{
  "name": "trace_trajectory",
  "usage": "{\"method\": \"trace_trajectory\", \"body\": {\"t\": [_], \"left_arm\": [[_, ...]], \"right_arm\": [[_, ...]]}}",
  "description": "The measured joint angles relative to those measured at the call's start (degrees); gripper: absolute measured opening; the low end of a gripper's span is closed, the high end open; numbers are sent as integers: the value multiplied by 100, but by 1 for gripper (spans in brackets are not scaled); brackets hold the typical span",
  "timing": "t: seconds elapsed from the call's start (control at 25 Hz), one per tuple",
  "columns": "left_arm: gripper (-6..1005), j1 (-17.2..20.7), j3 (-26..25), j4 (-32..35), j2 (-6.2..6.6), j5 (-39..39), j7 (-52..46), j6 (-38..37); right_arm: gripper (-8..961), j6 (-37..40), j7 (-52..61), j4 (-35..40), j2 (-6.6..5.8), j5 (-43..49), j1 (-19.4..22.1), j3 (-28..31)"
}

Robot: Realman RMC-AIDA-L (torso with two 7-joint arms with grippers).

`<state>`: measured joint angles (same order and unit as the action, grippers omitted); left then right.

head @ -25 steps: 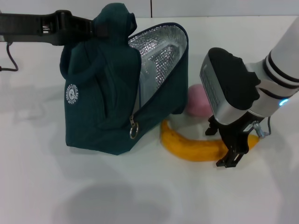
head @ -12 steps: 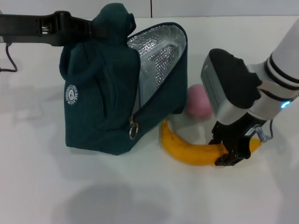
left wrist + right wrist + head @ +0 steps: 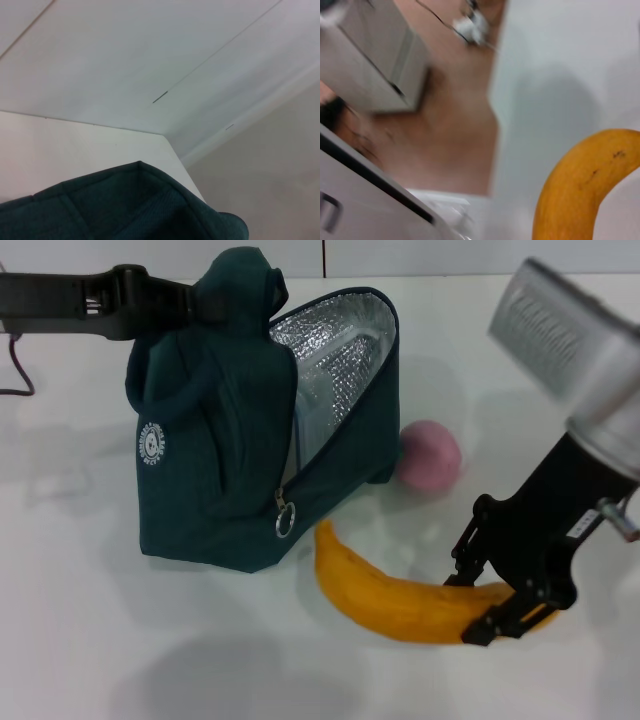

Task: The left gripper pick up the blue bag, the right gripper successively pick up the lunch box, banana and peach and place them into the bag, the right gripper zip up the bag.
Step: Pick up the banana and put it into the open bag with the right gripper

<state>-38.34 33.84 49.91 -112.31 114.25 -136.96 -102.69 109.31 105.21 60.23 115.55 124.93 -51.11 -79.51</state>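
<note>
banana [image 3: 400, 597] now lifted nearer, clamped in right pincer [image 3: 497, 607]

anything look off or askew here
Nothing is spilled or damaged. The bag sits tilted, its top pinched up by the left gripper and its foil-lined mouth gaping towards the peach. The right gripper grips the banana between its middle and its right end, so the long free end sticks out towards the bag.

Landmark bag [image 3: 230, 430] on table [image 3: 90, 640] — banana [image 3: 400, 600] front-right, peach [image 3: 430, 455] right, lunch box [image 3: 322, 400] inside.
</note>
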Motion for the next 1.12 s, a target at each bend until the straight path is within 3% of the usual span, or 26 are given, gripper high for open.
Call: {"method": "trace_trajectory", "body": {"t": [0.24,0.4,0.68,0.84,0.92,1.12], "left_arm": [[39,2,-17,-33,0,0,58,13],[39,5,-17,-34,0,0,62,13],[39,71,-6,-34,0,0,64,8],[39,126,10,-34,11,0,66,5],[39,153,0,-34,21,1,76,6],[39,179,-23,-35,22,-58,82,6]], "right_arm": [[409,796,-99,-318,-22,-631,-37,973],[409,1210,-162,-721,-75,-1115,-46,2082],[409,1001,-114,-1604,-250,-2029,270,3556],[410,457,-213,-2035,-191,-2691,575,3866],[410,165,-388,-2266,-92,-3069,707,3853],[410,-464,-995,-3343,31,-3961,655,3674]]}}
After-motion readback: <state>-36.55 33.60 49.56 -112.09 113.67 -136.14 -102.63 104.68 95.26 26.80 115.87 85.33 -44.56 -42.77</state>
